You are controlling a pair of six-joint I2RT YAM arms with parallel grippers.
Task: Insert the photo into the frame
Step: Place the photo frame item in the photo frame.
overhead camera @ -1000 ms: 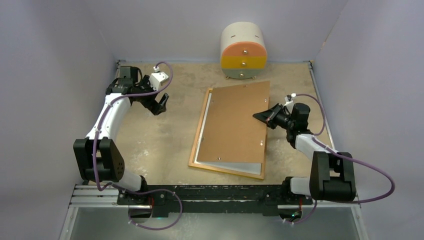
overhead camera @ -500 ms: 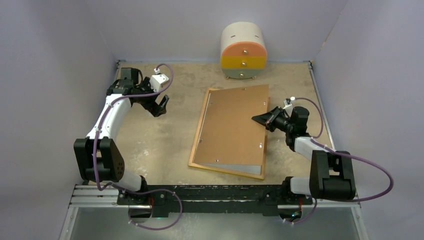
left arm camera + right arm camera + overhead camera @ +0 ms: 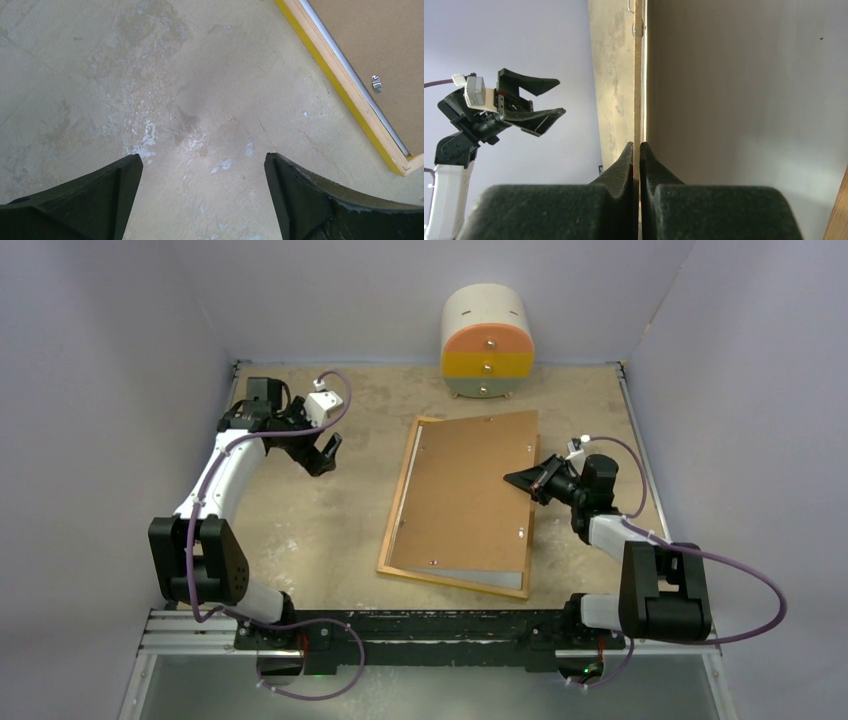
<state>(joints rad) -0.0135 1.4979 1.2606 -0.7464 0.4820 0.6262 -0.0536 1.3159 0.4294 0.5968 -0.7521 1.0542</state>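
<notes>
Plainly nearer, the right claw [image 3: 512, 477] pinches the backing board [image 3: 465, 495] by its right edge over the frame [image 3: 394, 515], which lies lengthwise top-to-bottom at centre, while the left claw [image 3: 327, 453] gapes wide at upper left.

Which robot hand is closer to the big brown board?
The right one. The right gripper is shut on the brown board at its right edge, touching it. The left gripper hangs open over the table, off to the board's left, apart from it.
</notes>
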